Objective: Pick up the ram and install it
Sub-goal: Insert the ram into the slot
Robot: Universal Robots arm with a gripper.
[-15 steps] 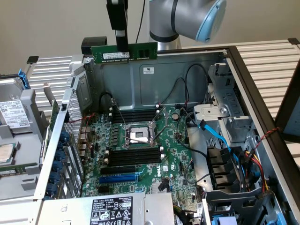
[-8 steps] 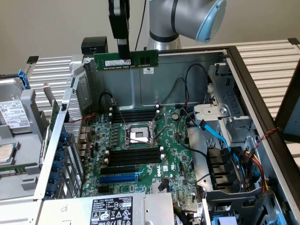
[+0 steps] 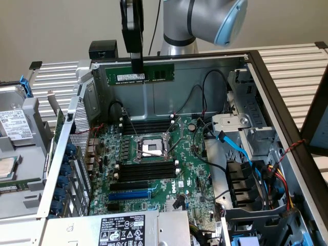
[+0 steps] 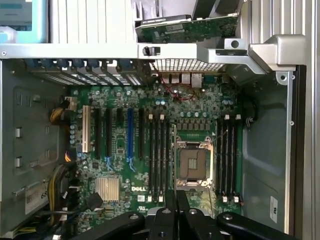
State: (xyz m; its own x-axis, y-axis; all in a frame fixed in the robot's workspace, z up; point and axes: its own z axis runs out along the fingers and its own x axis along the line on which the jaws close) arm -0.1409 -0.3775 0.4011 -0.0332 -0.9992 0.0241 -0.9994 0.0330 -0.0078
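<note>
Hanging level from the clenched claw point(image 3: 137, 67), the ram point(image 3: 158, 74), gripped at its top edge.

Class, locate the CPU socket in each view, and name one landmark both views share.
Exterior view: CPU socket mid-way across the motherboard, between two banks of black memory slots.
Wrist view: CPU socket between the same slot banks.
Shared landmark: the blue expansion slot.

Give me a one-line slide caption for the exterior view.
Gripper holds the ram above the open computer case and its motherboard.
</note>
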